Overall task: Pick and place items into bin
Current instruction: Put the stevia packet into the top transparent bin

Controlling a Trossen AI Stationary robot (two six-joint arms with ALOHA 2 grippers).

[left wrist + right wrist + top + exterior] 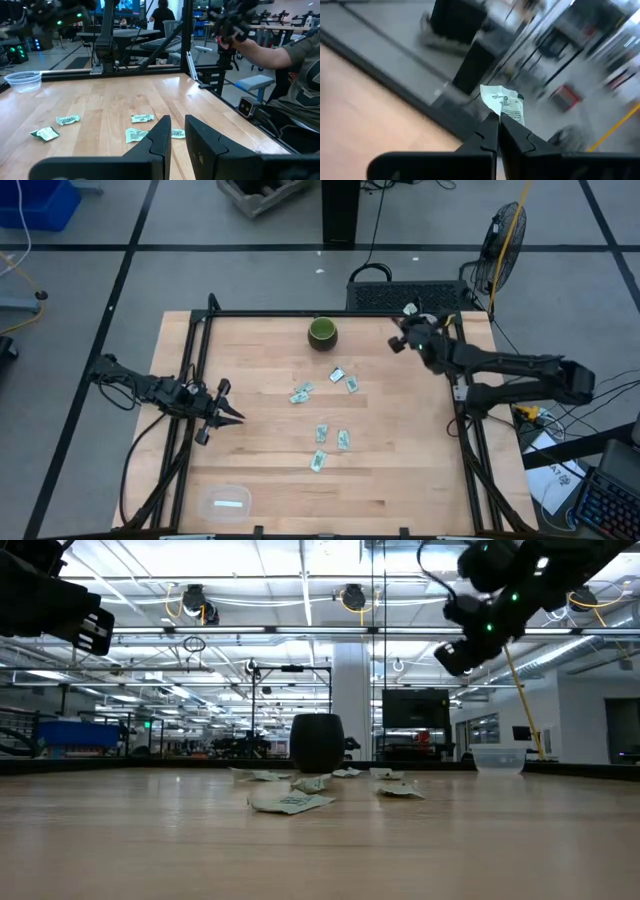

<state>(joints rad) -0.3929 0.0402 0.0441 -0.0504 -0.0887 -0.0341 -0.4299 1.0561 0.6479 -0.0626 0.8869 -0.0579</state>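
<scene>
Several small pale green-and-white packets [321,433] lie flat on the middle of the wooden table, also seen in the low view [290,802] and the left wrist view [142,118]. My right gripper [411,316] is in the air near the far right of the table, right of the dark green bowl [322,333], and is shut on one packet [502,102]. In the low view it hangs [462,658] above a clear tub [500,758]. My left gripper [232,417] waits over the table's left side, its fingers narrowly open [177,122]. My right gripper pinches the packet by its near edge [501,115] between the two fingertips. The fingers slant toward the table's far edge. The rest of the packet sticks out beyond the tips, lifted clear of the table.
The clear tub [22,80] stands by the far right corner. A clear flat tray or lid [225,500] lies near the table's near left edge. Black frame rails [200,330] run along the table's sides. A person's sleeve [300,75] shows beyond the table.
</scene>
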